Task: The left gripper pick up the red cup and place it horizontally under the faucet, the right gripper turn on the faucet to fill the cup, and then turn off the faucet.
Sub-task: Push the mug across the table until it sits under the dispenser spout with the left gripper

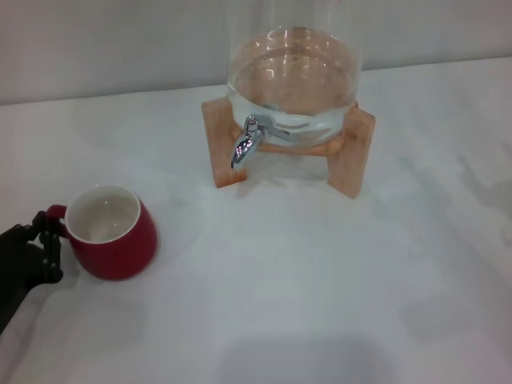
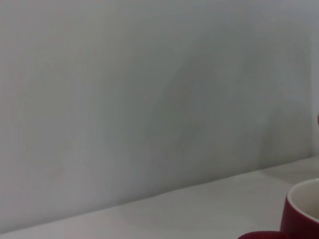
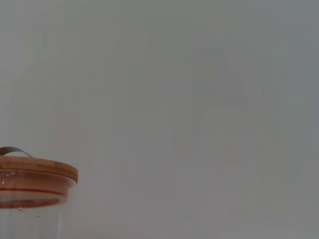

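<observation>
The red cup (image 1: 112, 232) stands upright on the white table at the left, its cream inside showing and its small handle (image 1: 54, 212) pointing left. My left gripper (image 1: 48, 246) sits right against that handle, its black fingers (image 1: 53, 272) closed on it beside the cup's left wall. The left wrist view catches only the cup's rim, side and part of its handle. The chrome faucet (image 1: 246, 144) sticks out of the glass dispenser (image 1: 292, 72), well to the right of and behind the cup. My right gripper is out of view.
The dispenser holds water and rests on a wooden stand (image 1: 352, 156) at the table's back centre. Its wooden lid (image 3: 35, 172) shows in the right wrist view. A grey wall runs behind the table (image 1: 304, 304).
</observation>
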Available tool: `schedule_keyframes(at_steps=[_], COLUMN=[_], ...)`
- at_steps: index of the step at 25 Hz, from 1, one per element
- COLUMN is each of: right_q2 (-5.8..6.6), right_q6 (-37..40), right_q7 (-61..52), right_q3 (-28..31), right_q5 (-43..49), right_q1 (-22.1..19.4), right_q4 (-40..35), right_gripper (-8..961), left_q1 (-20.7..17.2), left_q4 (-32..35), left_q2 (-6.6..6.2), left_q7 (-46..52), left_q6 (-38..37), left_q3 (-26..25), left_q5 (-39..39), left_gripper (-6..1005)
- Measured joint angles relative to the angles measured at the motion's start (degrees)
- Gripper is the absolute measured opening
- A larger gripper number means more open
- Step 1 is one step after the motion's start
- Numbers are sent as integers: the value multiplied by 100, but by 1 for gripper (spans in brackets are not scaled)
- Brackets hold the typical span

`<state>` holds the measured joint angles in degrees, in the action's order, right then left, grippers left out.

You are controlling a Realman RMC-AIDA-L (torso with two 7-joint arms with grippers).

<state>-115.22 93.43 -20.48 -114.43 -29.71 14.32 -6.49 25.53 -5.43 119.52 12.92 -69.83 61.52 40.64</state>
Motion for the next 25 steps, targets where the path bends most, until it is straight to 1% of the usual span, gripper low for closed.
schedule_keyframes(at_steps=[7, 25], right_q2=[0, 0], right_q6=[0, -20], right_q7=[0, 0], right_q3=[-69, -132], right_q5=[0, 0], right_q1=[0, 4], right_q4=[-16, -19], right_gripper=[873, 873], left_q1=[136, 794], left_q4=[261, 280], left_q2=[10, 15], left_q7=[71, 141], left_q6=[321, 834], left_q3=[0, 0], left_q5=[249, 735], left_gripper=[98, 97])
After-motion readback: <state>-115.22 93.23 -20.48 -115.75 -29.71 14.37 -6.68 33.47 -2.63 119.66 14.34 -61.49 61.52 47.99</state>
